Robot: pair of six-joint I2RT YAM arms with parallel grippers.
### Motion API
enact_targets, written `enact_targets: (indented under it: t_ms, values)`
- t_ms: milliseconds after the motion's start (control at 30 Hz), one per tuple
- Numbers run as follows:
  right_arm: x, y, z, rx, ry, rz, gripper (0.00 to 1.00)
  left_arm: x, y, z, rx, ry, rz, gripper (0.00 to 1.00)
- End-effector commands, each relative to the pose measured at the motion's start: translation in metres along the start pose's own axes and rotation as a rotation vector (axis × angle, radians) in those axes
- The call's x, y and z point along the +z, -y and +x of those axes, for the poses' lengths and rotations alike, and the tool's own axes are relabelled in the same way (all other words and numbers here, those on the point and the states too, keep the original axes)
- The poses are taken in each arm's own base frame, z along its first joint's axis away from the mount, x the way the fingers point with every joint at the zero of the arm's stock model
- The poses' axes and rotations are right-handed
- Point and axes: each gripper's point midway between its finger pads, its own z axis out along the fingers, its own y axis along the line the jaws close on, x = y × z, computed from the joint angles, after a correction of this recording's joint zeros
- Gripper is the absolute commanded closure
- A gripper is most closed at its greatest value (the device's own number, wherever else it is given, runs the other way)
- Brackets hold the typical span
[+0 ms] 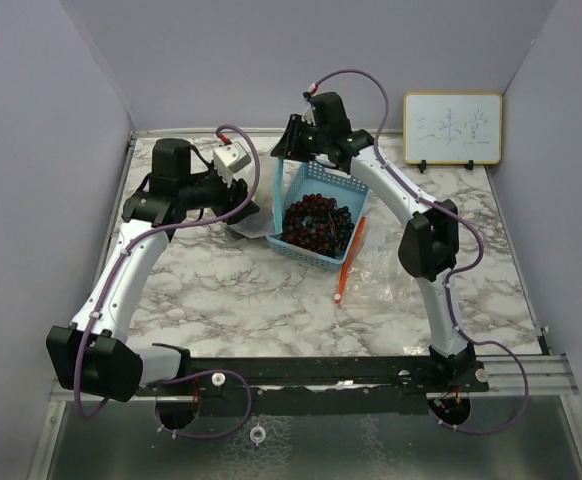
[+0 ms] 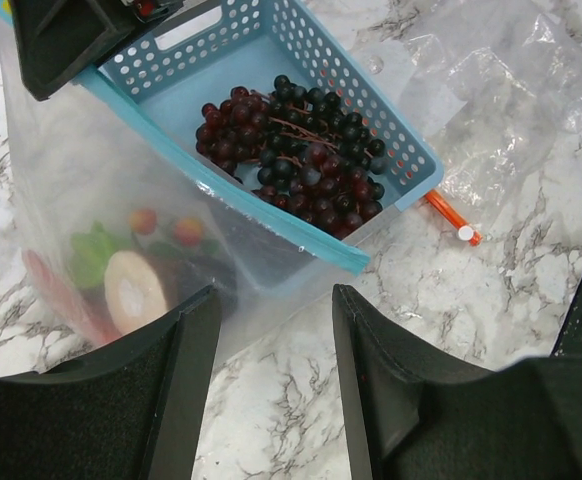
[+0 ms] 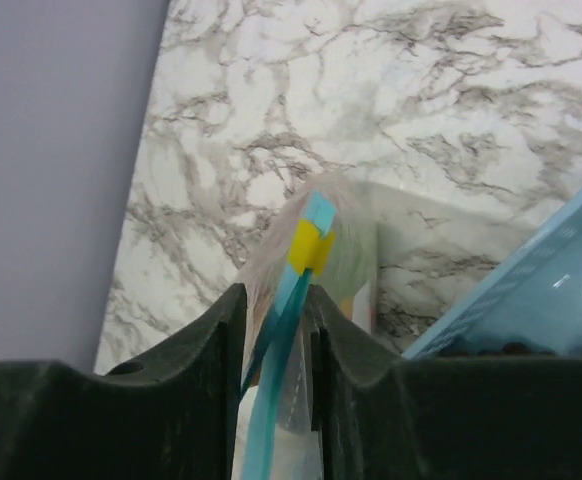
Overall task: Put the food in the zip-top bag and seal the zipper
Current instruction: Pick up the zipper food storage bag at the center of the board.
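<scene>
The bag [image 2: 101, 200] leaned on the basket's [image 2: 371, 110] side, some food [image 2: 131, 285] inside, grapes [image 2: 291, 150] in the basket. My right hand [image 3: 276, 320] pinched its zipper edge [image 3: 291, 290]. My left hand [image 2: 271, 330] hung open above, with bare surface [image 2: 471, 330] alongside.

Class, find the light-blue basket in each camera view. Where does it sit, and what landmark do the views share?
Top external: basket near the picture's centre.
Left wrist: upper centre, holding grapes.
Right wrist: only a corner, lower right edge.
Shared landmark: the marble tabletop.
</scene>
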Motion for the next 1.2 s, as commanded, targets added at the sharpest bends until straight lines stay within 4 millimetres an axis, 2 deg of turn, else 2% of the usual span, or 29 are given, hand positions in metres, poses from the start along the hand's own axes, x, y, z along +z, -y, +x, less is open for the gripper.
enact_targets:
  t_ms: [0,33,100,200,300,433,567,733,833,967,1067,1167]
  values:
    - [-0.008,-0.035,0.001,-0.08,-0.009,-0.167,0.87,-0.009,-0.004,-0.006,0.049,-0.001,-0.06,0.49]
    - [-0.015,-0.041,0.0,-0.116,-0.005,-0.198,0.94,-0.01,-0.004,-0.007,0.053,-0.001,-0.066,0.48]
    - [-0.034,-0.056,-0.006,-0.212,0.018,-0.267,0.97,-0.011,-0.005,-0.009,0.058,-0.002,-0.074,0.47]
    - [-0.069,-0.081,-0.017,-0.335,0.044,-0.399,0.98,-0.013,-0.01,-0.012,0.067,-0.004,-0.096,0.45]
    - [-0.105,-0.103,-0.023,-0.387,0.04,-0.558,0.98,-0.017,-0.015,-0.02,0.087,-0.002,-0.128,0.44]
    - [-0.15,-0.135,-0.013,-0.457,-0.02,-0.777,0.98,-0.029,-0.016,-0.051,0.149,0.036,-0.146,0.42]
    - [-0.186,-0.15,0.002,-0.489,-0.072,-0.903,0.98,-0.041,-0.006,-0.082,0.225,0.079,-0.121,0.4]
    - [-0.204,-0.153,0.012,-0.514,-0.088,-0.928,0.98,-0.058,0.008,-0.125,0.315,0.157,-0.094,0.39]
    - [-0.213,-0.156,0.013,-0.527,-0.087,-0.937,0.97,-0.059,0.028,-0.138,0.337,0.213,0.012,0.39]
    - [-0.221,-0.158,0.017,-0.532,-0.097,-0.952,0.97,-0.05,0.051,-0.135,0.282,0.273,0.177,0.38]
    - [-0.226,-0.158,0.021,-0.538,-0.105,-0.957,0.97,-0.046,0.078,-0.126,0.206,0.303,0.363,0.37]
    - [-0.237,-0.161,0.026,-0.551,-0.119,-0.986,0.97,-0.039,0.085,-0.109,0.144,0.289,0.429,0.37]
